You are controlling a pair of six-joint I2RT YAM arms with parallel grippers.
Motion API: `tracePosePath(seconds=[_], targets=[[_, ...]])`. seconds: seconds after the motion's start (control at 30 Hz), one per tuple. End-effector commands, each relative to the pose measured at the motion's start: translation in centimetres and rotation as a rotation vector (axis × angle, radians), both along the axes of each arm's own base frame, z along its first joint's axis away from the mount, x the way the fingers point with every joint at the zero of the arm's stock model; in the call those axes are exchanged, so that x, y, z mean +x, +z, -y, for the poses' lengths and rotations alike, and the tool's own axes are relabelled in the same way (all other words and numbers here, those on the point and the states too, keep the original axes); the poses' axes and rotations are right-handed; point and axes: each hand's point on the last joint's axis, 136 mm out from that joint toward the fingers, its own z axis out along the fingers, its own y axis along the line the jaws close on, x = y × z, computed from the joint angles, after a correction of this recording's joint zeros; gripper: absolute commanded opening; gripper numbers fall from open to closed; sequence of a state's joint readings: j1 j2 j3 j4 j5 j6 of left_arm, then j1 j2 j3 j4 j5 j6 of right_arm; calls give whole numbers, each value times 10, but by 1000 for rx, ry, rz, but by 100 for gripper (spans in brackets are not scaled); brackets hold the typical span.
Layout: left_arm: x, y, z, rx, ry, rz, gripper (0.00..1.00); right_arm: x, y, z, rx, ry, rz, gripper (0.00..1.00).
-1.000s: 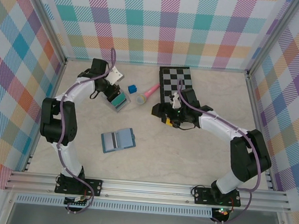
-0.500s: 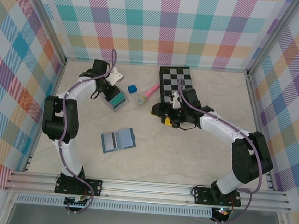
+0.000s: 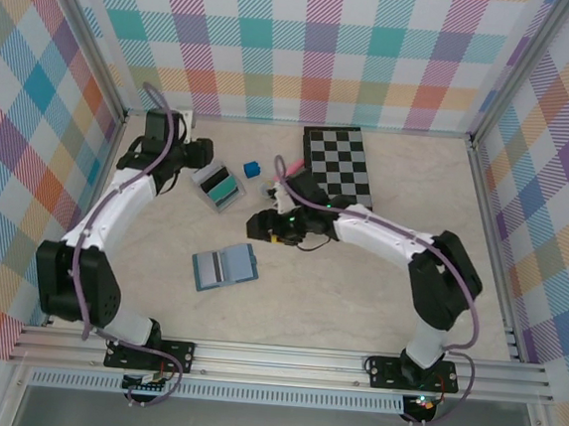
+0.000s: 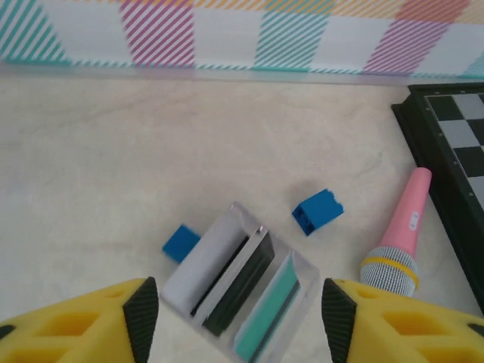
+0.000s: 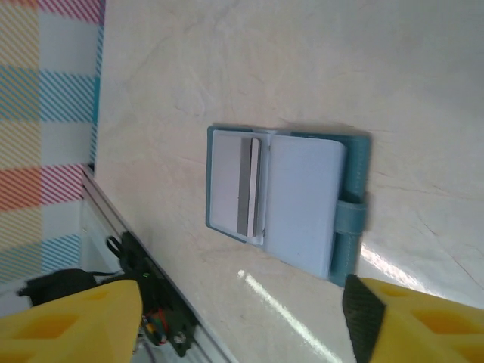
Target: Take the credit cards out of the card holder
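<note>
The card holder (image 3: 225,266) lies open on the table, light blue inside with a teal spine. In the right wrist view the card holder (image 5: 302,204) has a pale card with a grey stripe (image 5: 238,187) in one half. A dark card (image 4: 238,283) and a teal card (image 4: 268,310) stand in the slots of a white rack (image 3: 211,176). My left gripper (image 3: 198,153) hangs open just left of the rack, nothing between its fingers (image 4: 141,318). My right gripper (image 3: 261,223) is open above and to the right of the card holder, holding nothing.
A black-and-white chessboard (image 3: 339,163) lies at the back right. A pink microphone (image 4: 401,242) and a blue block (image 4: 318,212) sit between it and the rack; a smaller blue block (image 4: 180,242) is beside the rack. Plaid walls close in three sides.
My left gripper has opened and drawn back to the left off the rack. My right arm has swung left from the chessboard edge toward the card holder, its jaws narrowing somewhat.
</note>
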State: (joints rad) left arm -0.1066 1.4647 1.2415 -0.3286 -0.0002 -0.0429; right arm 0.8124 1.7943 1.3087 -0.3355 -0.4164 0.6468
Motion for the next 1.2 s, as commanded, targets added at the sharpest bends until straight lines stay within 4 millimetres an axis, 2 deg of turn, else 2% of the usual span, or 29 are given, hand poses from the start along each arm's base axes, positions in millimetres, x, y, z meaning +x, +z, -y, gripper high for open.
tracePosePath(seconds=[0.0,0.2,0.4,0.5,0.6,0.77,0.97,1.17], targets=[[-26,-23,-26,-152,261,-60,69,-10,-31,-12,-116,33,-17,62],[-83,-50,-38,-211,404,-174,86,-23,-56,-56,-170,111,-24,50],[-134,-63,-51,-203,514,-284,91,-30,-74,-88,-183,167,-49,46],[-147,-62,-53,-204,530,-305,93,-30,-82,-96,-200,156,-90,45],[-152,-54,-51,-212,512,-293,95,-28,-92,-96,-236,129,-121,46],[-156,-48,-45,-232,469,-286,97,-20,-111,-82,-336,67,-124,47],[-165,-70,-19,-315,372,-403,96,-15,-139,-42,-465,-41,-132,47],[-177,-90,2,-435,319,-452,92,-16,-141,2,-493,-60,-67,48]])
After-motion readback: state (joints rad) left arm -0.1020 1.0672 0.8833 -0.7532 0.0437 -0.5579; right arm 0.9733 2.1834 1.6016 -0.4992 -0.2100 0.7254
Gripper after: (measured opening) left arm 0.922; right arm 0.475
